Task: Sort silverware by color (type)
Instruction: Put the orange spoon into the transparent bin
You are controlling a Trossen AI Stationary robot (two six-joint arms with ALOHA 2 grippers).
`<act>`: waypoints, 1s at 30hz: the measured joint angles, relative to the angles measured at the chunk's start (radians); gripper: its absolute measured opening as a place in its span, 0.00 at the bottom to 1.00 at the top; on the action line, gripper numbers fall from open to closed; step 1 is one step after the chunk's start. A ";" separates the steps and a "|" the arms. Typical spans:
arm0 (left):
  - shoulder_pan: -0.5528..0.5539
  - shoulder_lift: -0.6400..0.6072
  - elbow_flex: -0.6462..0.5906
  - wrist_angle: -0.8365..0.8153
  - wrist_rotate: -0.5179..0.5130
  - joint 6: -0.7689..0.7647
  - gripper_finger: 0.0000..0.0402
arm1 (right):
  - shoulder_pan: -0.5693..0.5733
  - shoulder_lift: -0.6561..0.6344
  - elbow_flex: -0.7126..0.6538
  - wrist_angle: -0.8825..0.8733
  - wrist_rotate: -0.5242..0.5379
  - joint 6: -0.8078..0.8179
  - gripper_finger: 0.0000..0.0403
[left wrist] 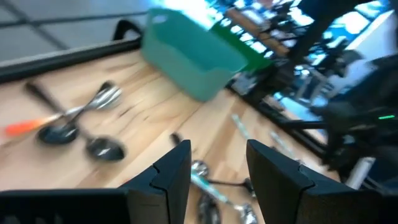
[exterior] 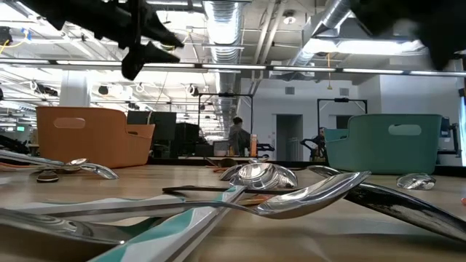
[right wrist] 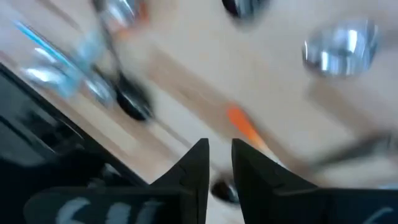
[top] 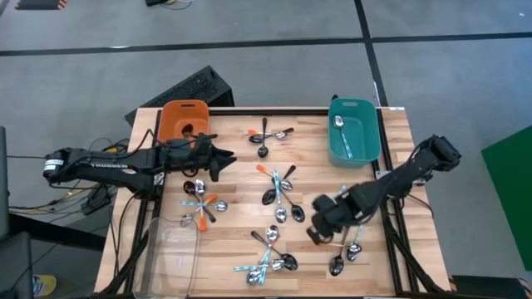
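The silverware lies in loose groups on the wooden table (top: 233, 249): three spoons at the far middle (top: 266, 137), several at the centre (top: 280, 189), several at the left (top: 200, 205), several near the front (top: 270, 253), a few at the right (top: 347, 249). One light-blue-handled spoon (top: 341, 134) lies in the teal bin (top: 371, 143). My left gripper (top: 229, 158) (left wrist: 217, 149) is open in the air beside the orange bin (top: 184, 119), holding nothing. My right gripper (top: 320, 226) (right wrist: 219, 148) points down over bare wood between the centre and right groups, its fingers a narrow gap apart, nothing between them. An orange handle (right wrist: 244, 129) lies just beyond its fingertips.
A clear plastic bin (top: 170, 257) stands at the table's near left corner. The orange bin (exterior: 91, 135) and teal bin (exterior: 393, 138) stand along the far edge. Black rails frame the table. People stand in the room far behind.
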 joint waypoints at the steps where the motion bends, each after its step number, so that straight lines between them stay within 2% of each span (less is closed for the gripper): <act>1: 0.005 0.000 0.000 -0.007 -0.001 -0.010 0.35 | -0.016 0.000 0.028 -0.010 0.040 -0.023 0.22; 4: 0.008 0.000 0.000 -0.006 0.001 -0.026 0.35 | -0.067 0.013 0.067 -0.022 0.119 -0.047 0.21; 9: -0.009 0.000 0.000 -0.065 -0.004 -0.022 0.35 | -0.131 0.062 0.058 -0.002 0.144 -0.046 0.20; 12: -0.038 0.000 0.000 -0.145 -0.006 -0.057 0.35 | -0.158 0.115 0.057 0.110 0.128 -0.077 0.20; 16: -0.090 0.000 0.000 -0.244 -0.007 -0.042 0.35 | -0.194 0.208 0.059 0.256 0.184 -0.105 0.20; 20: -0.130 -0.011 0.000 -0.295 0.038 -0.001 0.35 | -0.237 0.292 0.064 0.404 0.131 -0.194 0.20; 23: -0.162 -0.023 0.000 -0.304 0.079 0.008 0.35 | -0.244 0.341 0.102 0.409 0.075 -0.220 0.20; 30: -0.207 -0.042 -0.001 -0.379 0.035 0.016 0.35 | -0.217 0.442 0.192 0.420 0.059 -0.296 0.20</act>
